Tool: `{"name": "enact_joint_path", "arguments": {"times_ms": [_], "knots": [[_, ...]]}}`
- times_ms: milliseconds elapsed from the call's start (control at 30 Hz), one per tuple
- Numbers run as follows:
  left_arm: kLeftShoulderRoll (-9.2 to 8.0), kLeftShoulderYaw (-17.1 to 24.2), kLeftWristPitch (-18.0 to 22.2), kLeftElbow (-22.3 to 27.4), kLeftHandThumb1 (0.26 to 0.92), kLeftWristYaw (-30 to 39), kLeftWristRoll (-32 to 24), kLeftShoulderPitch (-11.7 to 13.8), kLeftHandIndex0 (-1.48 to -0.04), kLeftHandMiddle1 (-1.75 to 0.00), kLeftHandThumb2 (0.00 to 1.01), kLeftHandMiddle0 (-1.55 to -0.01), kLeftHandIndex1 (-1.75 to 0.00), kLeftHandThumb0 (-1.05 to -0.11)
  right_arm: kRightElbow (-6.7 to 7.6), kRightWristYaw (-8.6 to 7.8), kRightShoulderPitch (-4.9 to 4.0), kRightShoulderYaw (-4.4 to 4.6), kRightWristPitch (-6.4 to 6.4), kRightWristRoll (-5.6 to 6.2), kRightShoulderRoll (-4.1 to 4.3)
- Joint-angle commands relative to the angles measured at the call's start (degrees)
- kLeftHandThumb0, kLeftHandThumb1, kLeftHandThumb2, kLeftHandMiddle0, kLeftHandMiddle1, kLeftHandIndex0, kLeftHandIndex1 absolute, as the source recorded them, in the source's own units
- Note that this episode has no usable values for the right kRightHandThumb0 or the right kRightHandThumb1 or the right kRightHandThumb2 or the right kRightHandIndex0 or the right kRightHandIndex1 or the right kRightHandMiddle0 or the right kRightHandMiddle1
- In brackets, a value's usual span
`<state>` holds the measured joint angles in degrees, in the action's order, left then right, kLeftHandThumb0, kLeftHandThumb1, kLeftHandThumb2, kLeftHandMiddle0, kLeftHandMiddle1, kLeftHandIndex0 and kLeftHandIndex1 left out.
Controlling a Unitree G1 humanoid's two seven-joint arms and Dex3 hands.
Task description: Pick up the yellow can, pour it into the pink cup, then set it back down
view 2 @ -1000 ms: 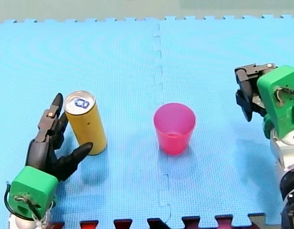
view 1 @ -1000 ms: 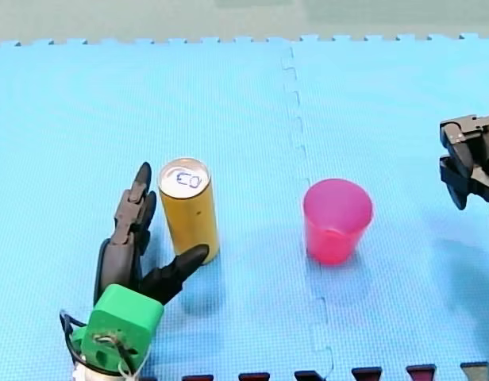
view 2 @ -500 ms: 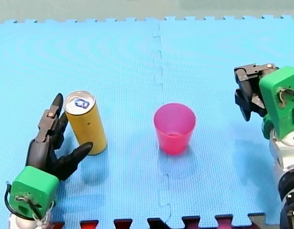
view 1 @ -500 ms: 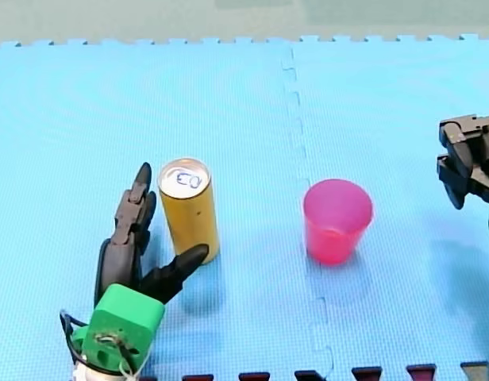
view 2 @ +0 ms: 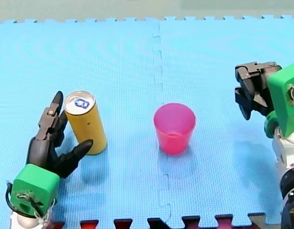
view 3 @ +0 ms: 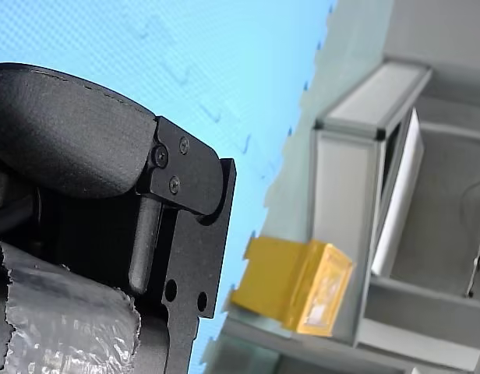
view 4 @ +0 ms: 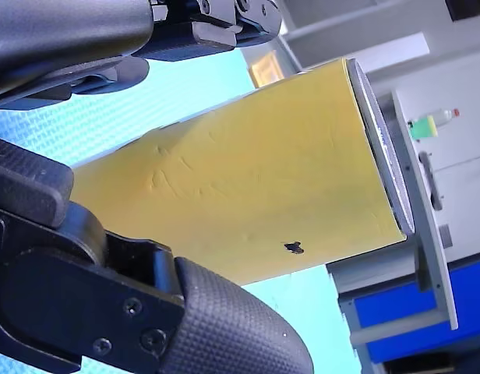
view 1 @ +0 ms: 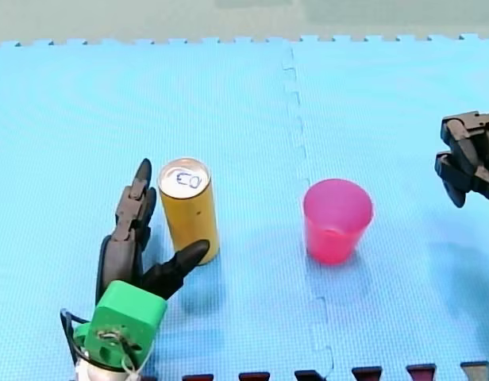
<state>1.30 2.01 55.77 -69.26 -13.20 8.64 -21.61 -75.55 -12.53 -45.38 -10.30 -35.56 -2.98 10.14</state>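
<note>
Between the can point(view 1: 188, 208) and the cup point(view 1: 336, 220) the mat point(view 1: 252, 119) lies bare, as does its whole back half. The left hand point(view 1: 138, 252) crowds the can's front and left side; the right hand point(view 1: 467, 159) hangs at the right edge, well apart from the cup.

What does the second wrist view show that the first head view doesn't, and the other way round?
The wrist view adds a cabinet beyond the yellow can. The head view adds the pink cup and the right hand, open, at the mat's right side. Shared: the can on the blue mat, with the left hand, open, flanking it.
</note>
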Motion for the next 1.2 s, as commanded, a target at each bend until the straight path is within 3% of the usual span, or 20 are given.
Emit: {"name": "enact_joint_path", "arguments": {"times_ms": [0, 167, 400, 767, 1167], "knots": [[-0.17, 0.27, -0.04, 0.01, 0.92, 0.39, -0.39, -0.22, -0.14, 0.0, 0.01, -0.25, 0.0, -1.048, 0.11, 0.66, -0.06, 0.45, -0.51, -0.51, 0.45], [0.11, 0.83, -0.02, 0.19, 0.918, 1.71, -1.43, -0.34, -0.14, 0.0, 0.01, -0.25, 0.0, -1.048, 0.06, 2.07, -0.19, 1.66, -1.28, -2.11, 0.93], [0.49, 1.36, -0.01, 0.64, 0.904, 2.92, -2.48, -0.26, -0.14, 0.0, 0.0, -0.24, 0.0, -1.048, -0.05, 2.52, -0.25, 1.82, -1.25, -2.27, 1.15], [1.02, 2.19, 0.63, 1.35, 0.893, 3.85, -3.47, 0.47, -0.13, 0.0, 0.0, -0.25, 0.0, -1.048, -0.01, 2.39, -0.16, 1.49, -1.46, -1.82, 1.27], [0.19, 2.32, 0.54, 0.89, 0.901, 3.67, -2.88, 0.8, -0.13, 0.0, 0.0, -0.25, 0.0, -1.048, -0.12, 0.38, -0.28, 0.43, -0.53, -0.29, 0.96]]}}
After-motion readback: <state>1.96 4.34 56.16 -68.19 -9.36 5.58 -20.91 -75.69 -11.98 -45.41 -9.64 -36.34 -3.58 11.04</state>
